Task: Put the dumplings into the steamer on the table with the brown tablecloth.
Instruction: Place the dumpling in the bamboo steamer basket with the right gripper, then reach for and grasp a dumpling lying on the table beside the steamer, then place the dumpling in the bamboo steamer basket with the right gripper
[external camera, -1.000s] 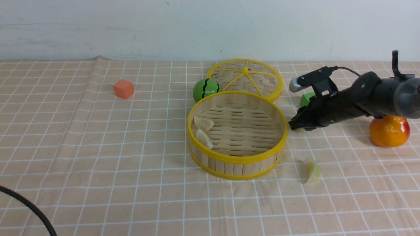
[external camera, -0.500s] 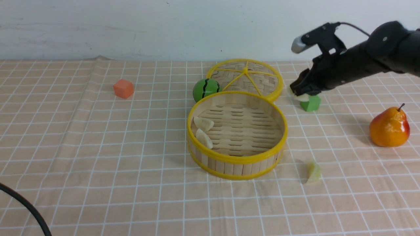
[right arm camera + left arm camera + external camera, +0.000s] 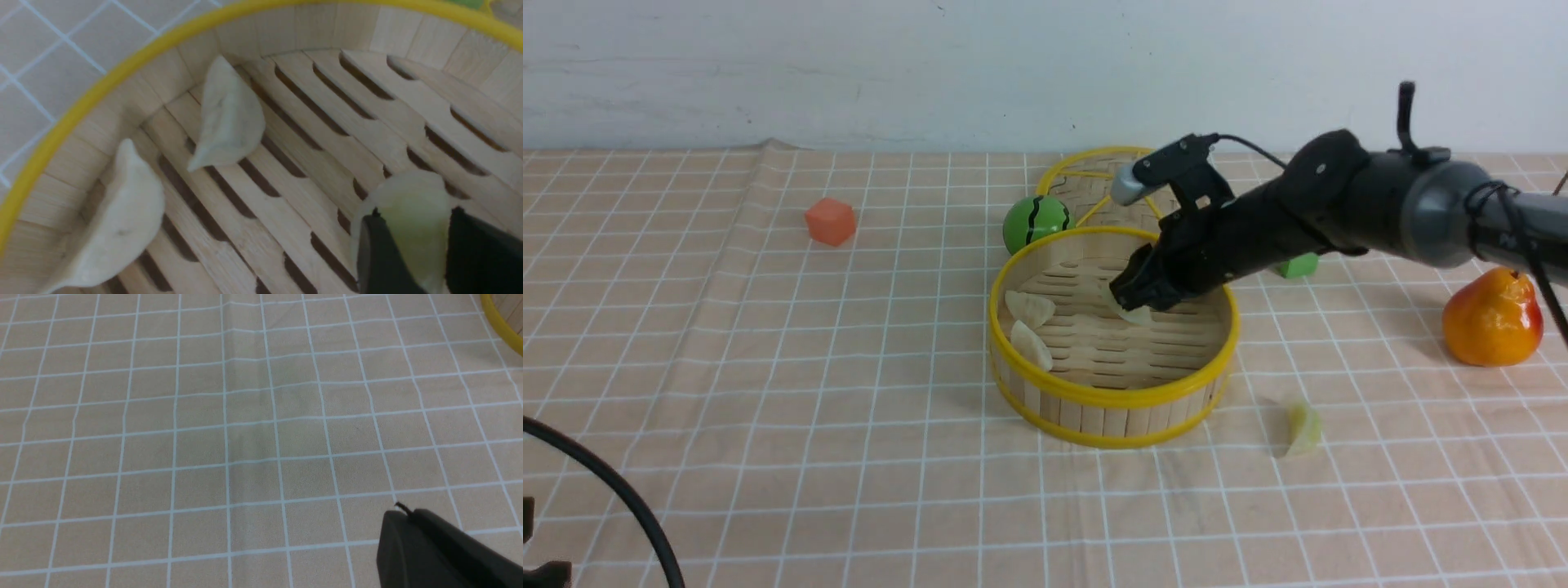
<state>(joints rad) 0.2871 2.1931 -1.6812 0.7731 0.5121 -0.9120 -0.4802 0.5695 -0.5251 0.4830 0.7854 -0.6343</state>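
two dumplings (image 3: 1030, 309) lie left in the steamer (image 3: 1111, 402), another dumpling (image 3: 1303, 429) on the tablecloth (image 3: 768, 367) right of it, lid (image 3: 1086, 173) behind.

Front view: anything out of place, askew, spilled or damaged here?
Nothing spilled or damaged. One pale green dumpling lies on the tablecloth outside the steamer, near its front right, not yet collected; the right gripper holds a second green dumpling over the steamer floor. The tablecloth's far edge has a raised crease.

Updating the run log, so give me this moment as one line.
right end effector: partly open around held green dumpling over steamer | in steamer: two whitish dumplings | on tablecloth: loose green dumpling
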